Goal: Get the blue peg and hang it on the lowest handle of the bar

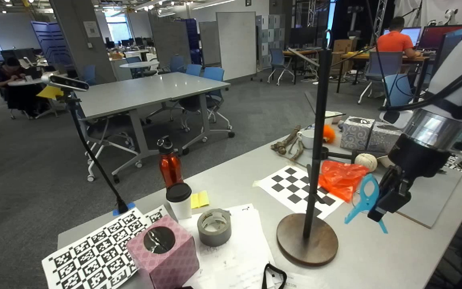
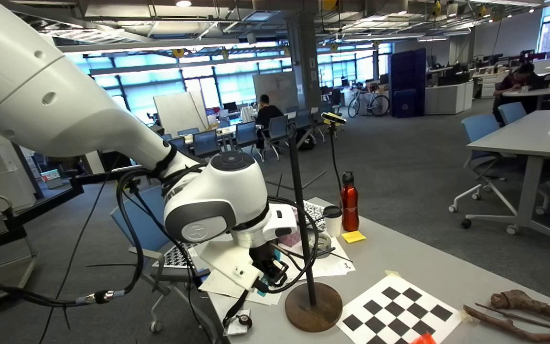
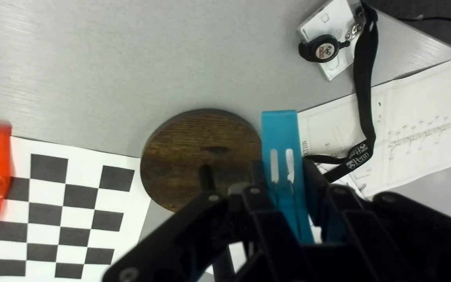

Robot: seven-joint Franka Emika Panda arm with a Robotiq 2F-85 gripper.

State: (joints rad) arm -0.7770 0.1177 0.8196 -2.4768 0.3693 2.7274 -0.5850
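Snugly between the jaws, the blue peg (image 3: 282,164).

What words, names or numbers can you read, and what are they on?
"Penn": on the black lanyard.
"CTION", only part of a word: on the paper.
Too small or blurred to read: the paper's other print, and marks on the badge reel, the red bottle and the pillar sign.

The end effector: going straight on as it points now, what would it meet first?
Probably the flat grey tabletop, or, as depth is unclear, perhaps the round brown wooden base.
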